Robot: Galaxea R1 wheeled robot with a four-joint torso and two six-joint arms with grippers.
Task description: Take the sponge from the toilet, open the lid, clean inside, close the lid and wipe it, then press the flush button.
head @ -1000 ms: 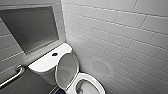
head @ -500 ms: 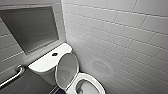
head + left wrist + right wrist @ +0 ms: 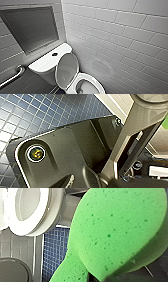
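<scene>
A bathroom — a white toilet (image 3: 67,71) with its lid raised stands in a corner of white-tiled walls (image 3: 120,37), a metal grab rail (image 3: 13,76) beside it and small blue floor tiles (image 3: 56,248) below.

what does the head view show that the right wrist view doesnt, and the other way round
Head view adds: the flush button set in the white tank top, a metal grab bar on the left wall, and a dark recessed panel above the tank. Right wrist view adds: the green sponge, large and close to the camera. Shared: the toilet, with its white oval seat visible from both.
</scene>
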